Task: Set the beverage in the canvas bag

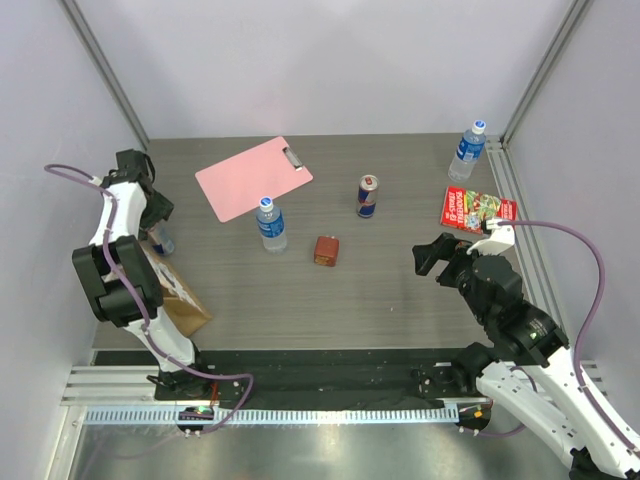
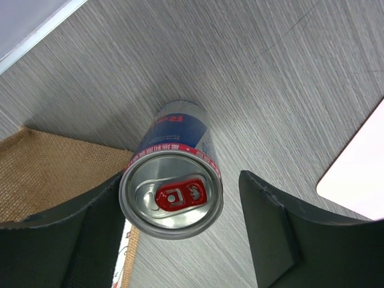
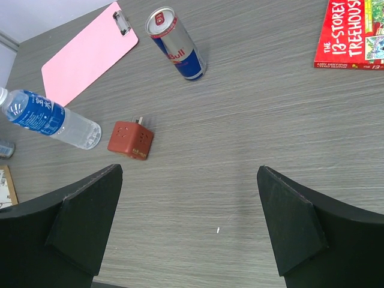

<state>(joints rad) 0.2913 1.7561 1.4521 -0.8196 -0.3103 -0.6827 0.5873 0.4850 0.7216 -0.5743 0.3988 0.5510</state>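
Risk at the grasp, left arm. I judged the likeliest fault to be a tipped or skidding beverage can (image 2: 171, 198). It stood upright on the table (image 2: 270, 72) inside the left gripper (image 2: 181, 179), but off-centre. It lay close against one finger (image 2: 84, 234), with a clear gap to the other. The jaws were spread wide and gripped nothing. Closing from that position would, I thought, have pushed the can sideways before both pads met it.

The can was a tall, narrow cylinder of smooth, glossy aluminium with a red pull-tab on its silver lid. That shape is easily toppled, and the wall is slick under hard black pads.

A second hazard was the canvas bag (image 2: 48, 174), just beside the can on the near finger's side. Its coarse tan weave looked soft and limp, so a finger could have snagged the cloth. A sagging mouth could also have caught the can's base at the drop. I could not see the bag's opening in any view.

The right gripper (image 3: 191, 172) hung wide and empty above the grey wood-grain table, well apart from this work. Below it lay a second can (image 3: 176, 43), a clear plastic water bottle (image 3: 51, 119), a matte reddish box (image 3: 131, 139), a flat pink clipboard (image 3: 87, 54) and a red book (image 3: 354, 33).
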